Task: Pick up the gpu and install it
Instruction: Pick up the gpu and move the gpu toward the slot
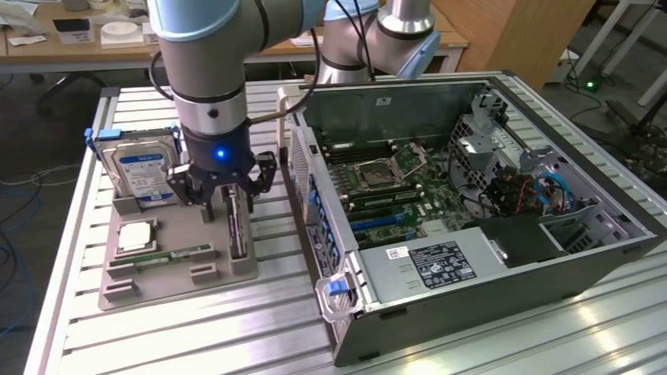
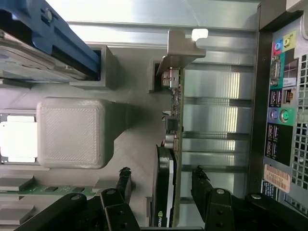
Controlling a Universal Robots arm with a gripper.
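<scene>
1. Slatted metal table (image 1: 156, 336) carries everything.
2. Open computer case (image 1: 583, 266) lies on its side on the exterior view's right half of the table. The motherboard faces up and the rear port panel (image 2: 281, 101) faces the tray.
3. Robot arm (image 1: 208, 55) comes down from the far side, over the tray.
4. Grey parts tray (image 1: 177, 269) sits at the exterior view's left, just beside the case.
5. Hard drive (image 1: 140, 168) with a blue label stands on edge in the tray's far-left slot.
6. The gpu (image 1: 237, 230) stands on edge in the slot along the tray's right side, the side nearest the case. In the wrist view the gpu (image 2: 172, 120) runs lengthwise, with its silver bracket (image 2: 180, 50) at the end away from the fingers.
7. Gripper (image 1: 231, 205) is directly over the gpu. In the wrist view the gripper (image 2: 161, 172) has its jaws spread apart. One black fingertip (image 2: 124, 174) stands on each side of the card's heatsink end, with a gap visible on both sides. No contact, nothing held, and the card is between the fingers.
8. CPU chip (image 1: 136, 234) lies flat on the tray, on the left, nearer than the drive.
9. Green memory stick (image 1: 172, 256) sits in the tray near the CPU chip, on its near side.
</scene>
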